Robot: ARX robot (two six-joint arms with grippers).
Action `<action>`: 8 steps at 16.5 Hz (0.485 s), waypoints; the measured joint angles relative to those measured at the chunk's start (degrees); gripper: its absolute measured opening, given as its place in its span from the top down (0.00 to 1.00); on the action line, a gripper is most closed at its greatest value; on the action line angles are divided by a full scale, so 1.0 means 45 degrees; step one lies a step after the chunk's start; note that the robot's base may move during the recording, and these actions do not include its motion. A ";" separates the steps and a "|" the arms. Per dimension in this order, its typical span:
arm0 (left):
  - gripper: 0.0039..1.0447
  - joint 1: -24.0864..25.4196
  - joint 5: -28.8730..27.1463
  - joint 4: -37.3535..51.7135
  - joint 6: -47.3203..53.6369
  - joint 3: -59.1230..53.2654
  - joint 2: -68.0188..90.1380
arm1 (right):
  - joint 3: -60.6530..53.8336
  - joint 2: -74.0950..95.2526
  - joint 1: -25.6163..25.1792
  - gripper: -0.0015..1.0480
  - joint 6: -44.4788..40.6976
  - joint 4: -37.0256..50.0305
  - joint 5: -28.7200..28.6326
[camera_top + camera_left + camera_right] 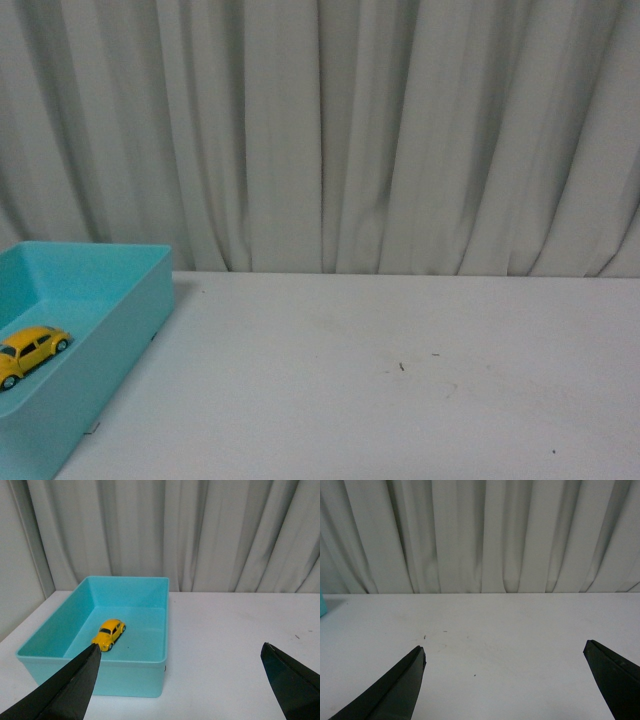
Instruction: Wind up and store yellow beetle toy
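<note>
A pale grey pleated curtain hangs behind a white counter. At the counter's far left in the front view, about nine o'clock, sits a turquoise rectangular plastic bin, open at the top. Inside it, on the bin floor, rests the yellow beetle toy, upright on its wheels and touching neither wall. In the front view its long axis runs diagonally from about eight o'clock to two o'clock. The left wrist view shows the same car with its rounded nose toward the camera and its tail toward the bin's far wall. The left tool hovers before the bin with its black fingers spread wide, holding nothing. The right tool hangs over bare counter, fingers likewise wide apart and empty.
</note>
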 joint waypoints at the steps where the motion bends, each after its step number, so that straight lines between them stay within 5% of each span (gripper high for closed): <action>1: 0.06 0.0000 0.0000 -0.0015 0.0000 0.0005 0.0000 | 0.0000 -0.0005 0.0000 0.06 0.0000 -0.0029 0.0005; 8: 0.06 0.0000 0.0000 -0.0015 0.0000 0.0000 0.0000 | 0.0000 -0.0005 0.0000 0.06 -0.0005 -0.0015 0.0000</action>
